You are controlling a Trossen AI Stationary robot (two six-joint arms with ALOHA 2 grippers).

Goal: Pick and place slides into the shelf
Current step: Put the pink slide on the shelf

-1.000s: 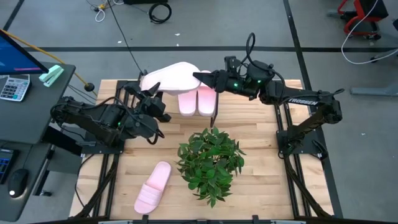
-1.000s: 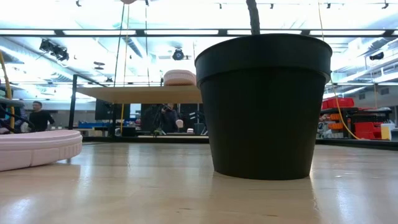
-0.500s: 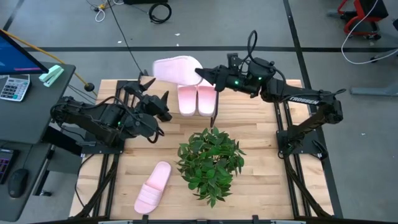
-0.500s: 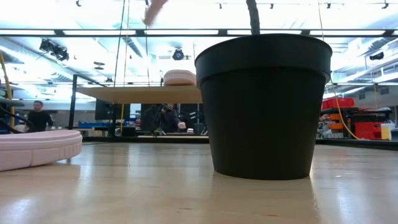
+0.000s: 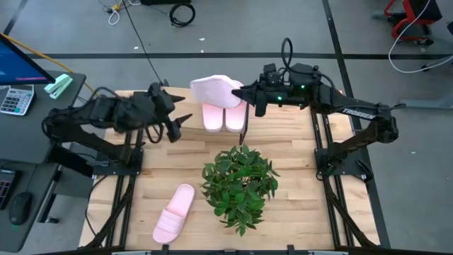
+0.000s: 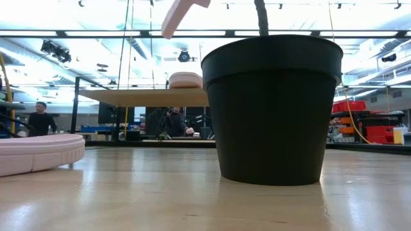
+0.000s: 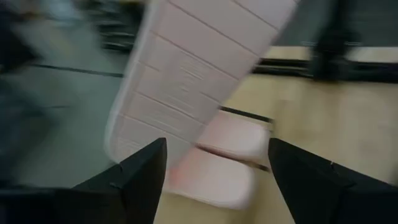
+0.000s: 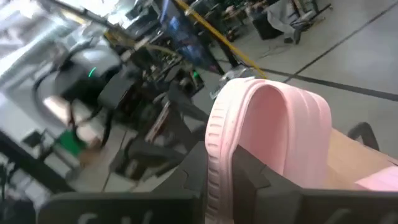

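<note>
A pale pink slide (image 5: 214, 89) hangs tilted above the shelf (image 5: 199, 122), with my right gripper (image 5: 242, 93) shut on it; the low view shows it high up (image 6: 182, 13). Two more slides (image 5: 214, 116) (image 5: 233, 116) lie side by side on the shelf board (image 6: 141, 97). Another slide (image 5: 175, 212) lies sole-down on the table's near left. My left gripper (image 5: 180, 126) stands open, left of the held slide and apart from it. The slide's ribbed sole (image 7: 199, 81) shows ahead of its spread fingers. My right gripper pinches the slide's side rim beside the strap (image 8: 219, 149) between its two fingers, one finger (image 8: 252, 171) on the footbed side under the strap, the other on the outer side. The fingers come about level from the table's right. The slide is lifted clear and tilted.
A leafy plant (image 5: 239, 185) in a black pot (image 6: 273, 109) stands mid-table, just near of the shelf. A desk with a calculator (image 5: 15, 99) is off the table's left. People (image 6: 41, 119) show in the room beyond.
My left gripper has let go of the lifted slide and turned roughly in place. My right gripper has carried the slide a little toward the table's right, rolling it, so the slide now hangs from it alone.
</note>
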